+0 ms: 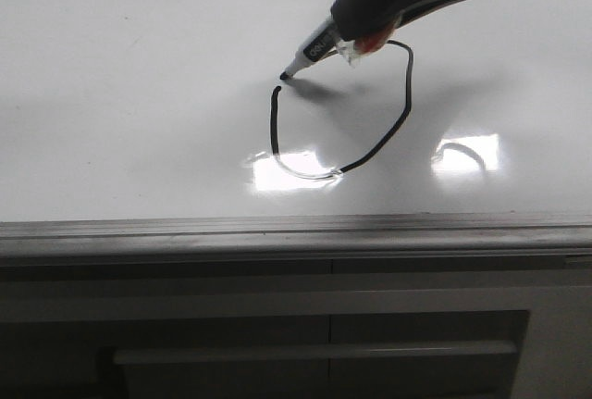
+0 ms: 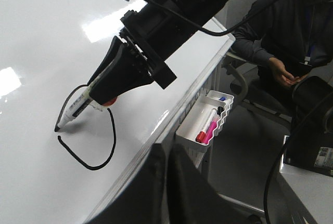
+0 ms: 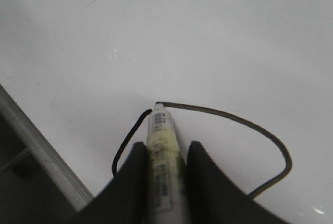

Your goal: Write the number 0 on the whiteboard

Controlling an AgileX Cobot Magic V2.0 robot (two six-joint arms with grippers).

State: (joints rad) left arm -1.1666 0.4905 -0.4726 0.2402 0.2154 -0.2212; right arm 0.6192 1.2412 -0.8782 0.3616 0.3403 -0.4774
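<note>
Right hand: my right hand (image 1: pixel 356 40) is clamped on the marker (image 1: pixel 314 49), dark fingers (image 3: pixel 208 182) either side of the barrel; it comes in from the upper right of the front view.
Marker: white barrel with printed label, black tip (image 1: pixel 283 76) angled down to the whiteboard (image 1: pixel 139 93); tip touching the surface or just off it, I cannot tell which.
Number 0: thin black loop (image 1: pixel 404 103), lopsided, not closed. Front view shows a small gap between the marker tip and the upper end of the loop's left stroke.
Loop position: near the board's lower grey edge strip (image 1: pixel 277 228), centre-right of the front view; its bottom arc crosses a bright glare patch.
Left hand: I see only a dark blurred shape at the foot of the left wrist view; I cannot tell whether it is open or closed.
Surroundings: a white tray (image 2: pixel 205 125) hangs on the board's edge with red and pink markers in it; a seated person (image 2: pixel 281 31) in dark clothing is beyond it.
</note>
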